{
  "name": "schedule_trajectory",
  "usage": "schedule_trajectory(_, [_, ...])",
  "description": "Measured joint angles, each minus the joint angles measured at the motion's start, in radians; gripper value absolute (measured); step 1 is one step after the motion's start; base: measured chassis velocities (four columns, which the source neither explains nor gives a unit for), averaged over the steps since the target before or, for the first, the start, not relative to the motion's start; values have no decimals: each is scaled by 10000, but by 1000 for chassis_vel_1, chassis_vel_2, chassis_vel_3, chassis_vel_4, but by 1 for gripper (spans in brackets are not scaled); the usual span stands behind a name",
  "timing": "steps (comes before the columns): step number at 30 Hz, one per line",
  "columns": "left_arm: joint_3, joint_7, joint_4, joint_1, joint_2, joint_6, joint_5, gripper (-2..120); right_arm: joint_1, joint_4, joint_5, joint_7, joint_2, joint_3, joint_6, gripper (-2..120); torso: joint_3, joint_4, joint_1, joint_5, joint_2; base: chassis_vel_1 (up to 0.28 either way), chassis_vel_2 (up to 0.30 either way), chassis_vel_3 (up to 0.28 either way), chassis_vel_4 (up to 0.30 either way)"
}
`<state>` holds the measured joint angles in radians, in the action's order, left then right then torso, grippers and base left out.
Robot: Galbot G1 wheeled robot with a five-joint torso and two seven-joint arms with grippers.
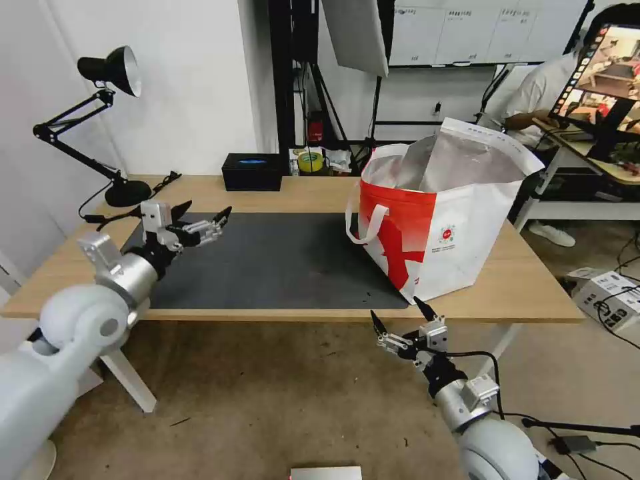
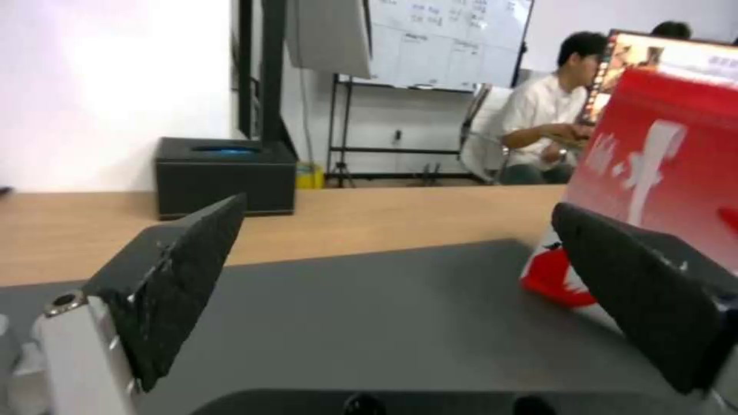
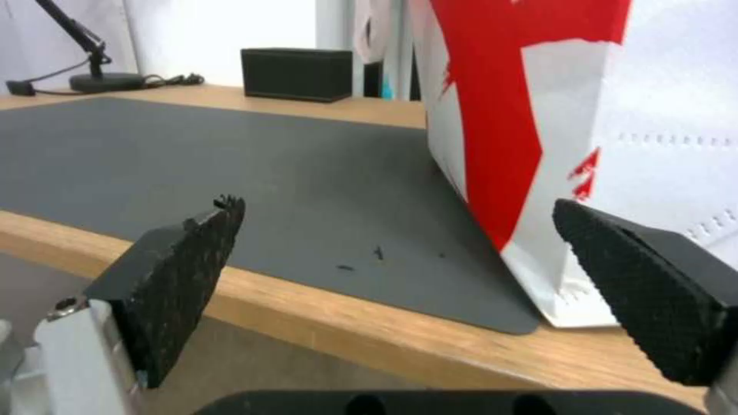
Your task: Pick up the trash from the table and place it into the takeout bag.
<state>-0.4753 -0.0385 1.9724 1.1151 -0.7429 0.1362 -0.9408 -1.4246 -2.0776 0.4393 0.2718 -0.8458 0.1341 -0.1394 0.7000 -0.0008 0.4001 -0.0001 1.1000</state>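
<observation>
Your left gripper [image 1: 203,215] hovering over left end of dark mat [image 1: 280,260], jaws spread wide, holding nothing. Your right gripper [image 1: 399,321] hanging just off table [image 1: 280,190] front edge, jaws likewise wide, empty. Takeout bag [image 1: 433,220] standing upright at mat's right edge, mouth gaping. No trash lying on mat; only tiny dark crumbs [image 3: 361,259] near bag. Bag likely light, soft-walled, tipping easily: you're best taking white loop handle [image 1: 365,223], not wall.

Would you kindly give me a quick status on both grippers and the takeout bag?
Left gripper open, above the mat's left end. Right gripper open, off the table's front edge. Takeout bag upright, mouth open. Nothing in the way.
</observation>
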Motion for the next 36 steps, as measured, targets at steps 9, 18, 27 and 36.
schedule_trajectory(9, [-2025, -882, 480, 2872, -870, -727, 899, 100, 0, -1, 0, -1, -1, 0, 0, 100, -2, 9, -2, 3, 0, 0, 0, 0, 0])
schedule_trajectory(18, [-3031, -1495, 477, 4294, -1572, -1368, 1382, 100, 0, 0, 0, -1, -1, 0, 0, 100, -1, 8, -2, 1, 0, 0, 0, 0, 0])
schedule_trajectory(27, [-3270, -1570, 458, 4862, -1856, -1713, 1591, 100, 0, 0, 0, -1, -1, -1, 0, 100, -1, 8, -2, 1, 0, 0, 0, 0, 0])
schedule_trajectory(36, [-3409, -1596, 276, 5428, -2197, -1958, 1896, 100, 0, 0, 0, -1, 0, -1, 0, 100, -1, 8, -2, 1, 0, 0, 0, 0, 0])
